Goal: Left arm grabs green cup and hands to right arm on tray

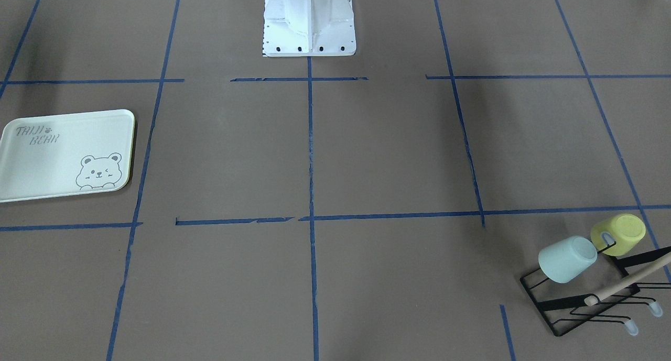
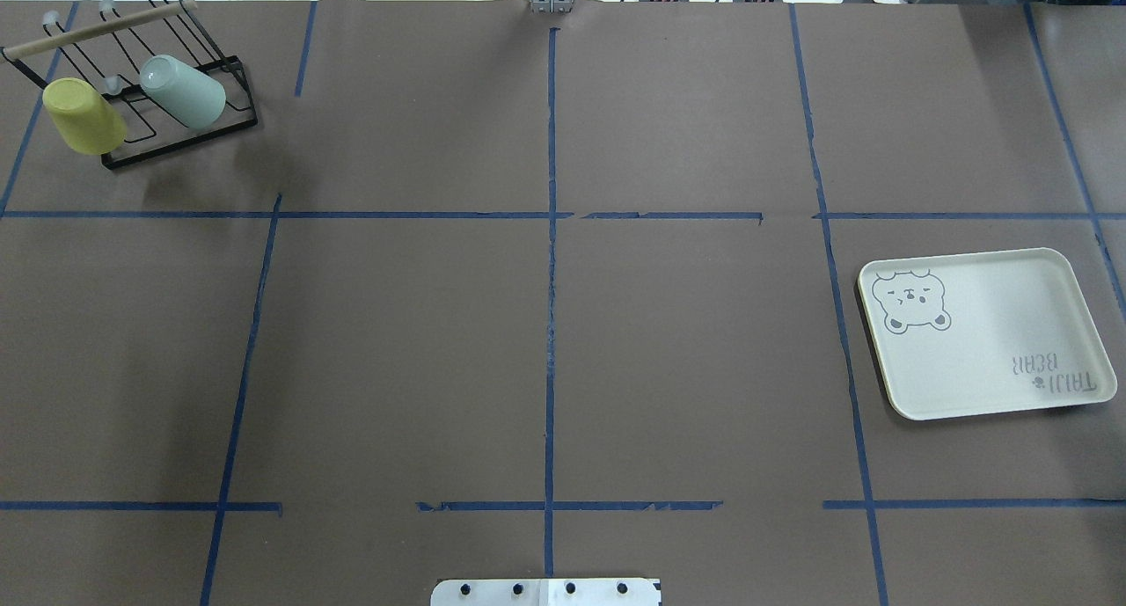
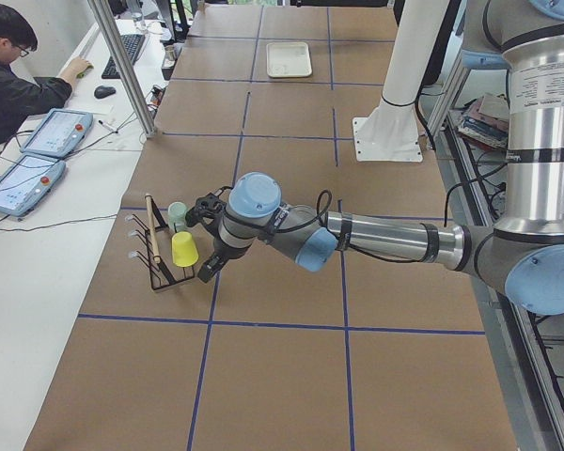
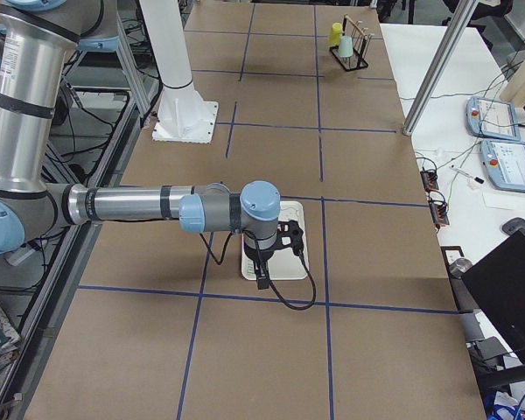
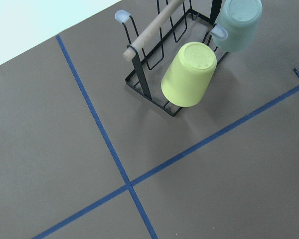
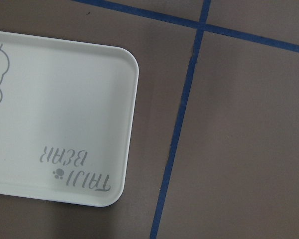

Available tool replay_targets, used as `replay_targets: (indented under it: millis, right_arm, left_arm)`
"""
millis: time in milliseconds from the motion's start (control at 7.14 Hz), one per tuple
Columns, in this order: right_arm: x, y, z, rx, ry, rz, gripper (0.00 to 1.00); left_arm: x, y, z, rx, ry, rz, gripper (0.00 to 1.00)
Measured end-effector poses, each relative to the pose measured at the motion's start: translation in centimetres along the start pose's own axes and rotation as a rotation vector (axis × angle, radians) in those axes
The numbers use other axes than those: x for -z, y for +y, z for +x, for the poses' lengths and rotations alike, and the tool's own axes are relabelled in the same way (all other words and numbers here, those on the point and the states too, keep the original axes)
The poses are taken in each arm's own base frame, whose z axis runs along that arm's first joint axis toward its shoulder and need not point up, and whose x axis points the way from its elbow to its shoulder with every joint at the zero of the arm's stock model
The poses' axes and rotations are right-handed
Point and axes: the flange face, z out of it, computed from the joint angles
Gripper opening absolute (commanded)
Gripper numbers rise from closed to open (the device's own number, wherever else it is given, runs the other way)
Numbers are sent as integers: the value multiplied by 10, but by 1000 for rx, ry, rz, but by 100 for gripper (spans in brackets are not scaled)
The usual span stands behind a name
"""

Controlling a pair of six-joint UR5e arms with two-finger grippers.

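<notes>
Hanging inverted on a rack [image 1: 563,302], likely for a side grasp, the green cup [image 2: 183,91] waits near the left gripper [image 3: 200,208]; the right gripper [image 4: 291,238] hovers over the tray [image 2: 985,324]. Both grippers are wide open.

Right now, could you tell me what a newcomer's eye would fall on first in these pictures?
Most likely the yellow cup and the green cup, hung tilted on a black wire rack at the table's far left corner. Next comes the pale tray with its bear drawing on the robot's right, and the left arm stretched out high toward the rack.
</notes>
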Motion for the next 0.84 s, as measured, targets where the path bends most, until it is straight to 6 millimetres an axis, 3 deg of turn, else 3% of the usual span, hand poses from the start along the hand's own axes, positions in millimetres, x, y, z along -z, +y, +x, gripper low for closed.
replay_targets:
  millis: [280, 420, 561, 841]
  right_arm:
    - [-1, 0, 0, -1, 1, -1, 100]
    - [-1, 0, 1, -2, 1, -3, 100]
    - [-2, 1, 1, -3, 1, -4, 100]
    - [-2, 1, 2, -3, 1, -4, 100]
  left_arm:
    - [-3, -6, -3, 32, -2, 20, 100]
    - [1, -18, 0, 134, -1, 48, 100]
    - [4, -38, 6, 246, 8, 88, 100]
    - [-4, -99, 37, 461, 31, 150, 100]
